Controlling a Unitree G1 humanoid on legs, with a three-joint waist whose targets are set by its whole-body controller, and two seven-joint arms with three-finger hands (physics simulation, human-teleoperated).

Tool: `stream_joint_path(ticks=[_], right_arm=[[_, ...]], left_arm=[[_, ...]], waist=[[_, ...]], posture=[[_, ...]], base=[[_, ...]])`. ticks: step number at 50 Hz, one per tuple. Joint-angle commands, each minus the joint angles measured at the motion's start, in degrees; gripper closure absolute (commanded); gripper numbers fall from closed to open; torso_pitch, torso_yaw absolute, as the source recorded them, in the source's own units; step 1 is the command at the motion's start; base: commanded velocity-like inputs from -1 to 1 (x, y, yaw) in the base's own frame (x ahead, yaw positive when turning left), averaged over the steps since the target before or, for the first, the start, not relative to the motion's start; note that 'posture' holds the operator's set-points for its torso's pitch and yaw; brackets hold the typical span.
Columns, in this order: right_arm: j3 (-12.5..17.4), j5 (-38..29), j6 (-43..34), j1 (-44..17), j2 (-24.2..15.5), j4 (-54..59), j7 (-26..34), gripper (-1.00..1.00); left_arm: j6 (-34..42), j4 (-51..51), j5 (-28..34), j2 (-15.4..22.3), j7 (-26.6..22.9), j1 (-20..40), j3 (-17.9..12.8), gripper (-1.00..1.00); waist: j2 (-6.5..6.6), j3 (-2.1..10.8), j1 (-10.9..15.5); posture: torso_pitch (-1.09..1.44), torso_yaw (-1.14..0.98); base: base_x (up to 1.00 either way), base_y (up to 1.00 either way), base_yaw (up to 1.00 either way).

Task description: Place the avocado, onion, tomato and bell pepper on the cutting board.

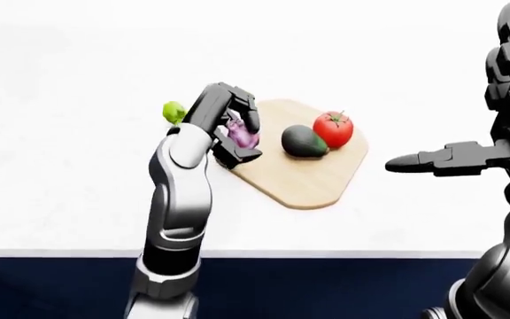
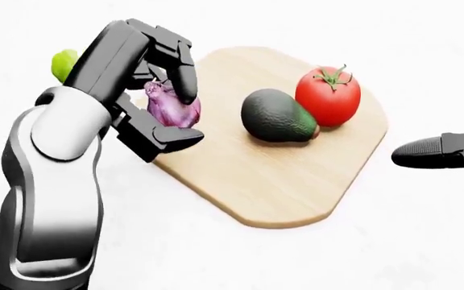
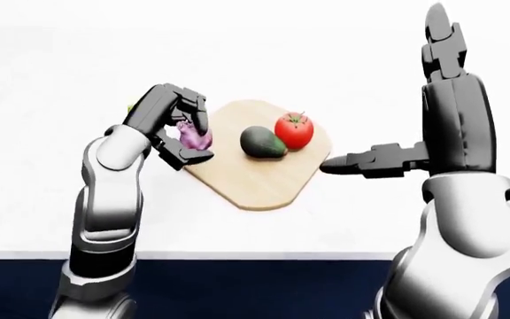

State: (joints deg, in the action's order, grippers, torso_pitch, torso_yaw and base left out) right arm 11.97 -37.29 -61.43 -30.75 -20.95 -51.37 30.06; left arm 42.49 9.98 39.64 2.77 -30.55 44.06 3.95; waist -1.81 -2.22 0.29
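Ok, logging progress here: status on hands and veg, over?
Left robot hand shut on onion, over cutting board edge. Right robot hand open, empty. Avocado, tomato on board; bell pepper off.

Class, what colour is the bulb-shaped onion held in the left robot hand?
Purple, the bulb-shaped onion in the left robot hand; clearest in the head view.
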Motion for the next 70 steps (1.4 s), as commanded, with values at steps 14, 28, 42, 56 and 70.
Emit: stream_joint_path(ticks=[14, 28, 42, 56, 70], right_arm=[[0.9, 0.3, 0.6, -1.9, -1.7, -0.7, -0.6, -1.0], [1.0, 0.9, 1.6, -0.4, -0.9, -0.9, -1.7, -1.0], [0.8, 0.9, 1.4, -0.7, -1.2, -0.7, -1.7, -1.0], [1.2, 1.3, 1.3, -0.4, -1.0, -1.1, -1.8, -1.0], [2.2, 1.6, -0.2, 0.3, -2.2, -2.7, -1.3, -1.0]], left_arm=[[-8.4, -5.9, -1.8, -1.9, 4.1, 1.7, -0.3, 0.93], [-5.8, -2.2, -1.9, -3.8, 2.5, 0.4, 1.1, 0.19], [-5.8, -2.4, -2.3, -4.3, 2.0, -0.1, 1.3, -0.71], [-2.6, -4.9, -4.2, 2.8, 0.3, 11.0, -4.3, -1.0], [-27.1, -53.8, -15.5, 18.9, 14.4, 32.8, -10.2, -1.0]], waist=[[-0.45, 1.61, 0.1], [-0.56, 1.54, 0.1], [-0.63, 1.66, 0.2], [-0.49, 1.41, 0.1], [0.03, 1.54, 0.2]], posture=[[0.0, 0.0], [0.0, 0.0], [0.0, 0.0], [0.0, 0.0], [0.0, 0.0]], base=[[0.0, 0.0, 0.0], [0.0, 0.0, 0.0], [0.0, 0.0, 0.0], [0.0, 0.0, 0.0], [0.0, 0.0, 0.0]])
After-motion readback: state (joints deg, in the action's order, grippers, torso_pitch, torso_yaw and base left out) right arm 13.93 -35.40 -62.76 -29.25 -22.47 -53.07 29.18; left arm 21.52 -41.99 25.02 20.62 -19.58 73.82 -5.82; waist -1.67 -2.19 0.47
